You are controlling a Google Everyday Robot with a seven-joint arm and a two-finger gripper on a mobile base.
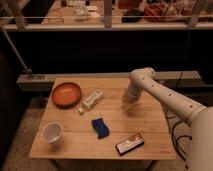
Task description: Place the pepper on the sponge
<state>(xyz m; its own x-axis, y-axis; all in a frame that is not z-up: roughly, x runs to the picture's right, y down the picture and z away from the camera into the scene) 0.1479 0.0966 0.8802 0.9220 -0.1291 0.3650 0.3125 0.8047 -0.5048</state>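
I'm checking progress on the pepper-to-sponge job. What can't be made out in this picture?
1. The pepper: not discernible in the camera view; it may be beneath the pincer, which hangs low over the right half of the table.
2. The robot's body: cut off by the right edge.
3. Label on the black box: too small to read.

Robot lab, fingers (127, 105) low over wooden table (150, 127)
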